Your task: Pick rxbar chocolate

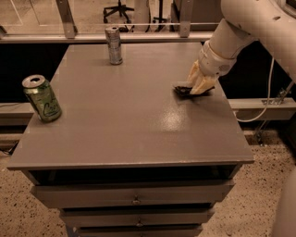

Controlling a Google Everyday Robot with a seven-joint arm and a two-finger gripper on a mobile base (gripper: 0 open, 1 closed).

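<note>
The rxbar chocolate [181, 90] is a thin black bar at the right side of the grey table [125, 129]. Both its ends show, sticking out from between the cream fingers. My gripper [198, 87] comes down from the upper right on the white arm. It is shut on the bar's middle, low over the table top. The middle of the bar is hidden behind the fingers.
A green can [42, 98] stands near the table's left edge. A slim silver can [113, 45] stands at the back centre. Drawers [134, 199] sit under the table top. A rail and an office chair [119, 9] lie behind the table.
</note>
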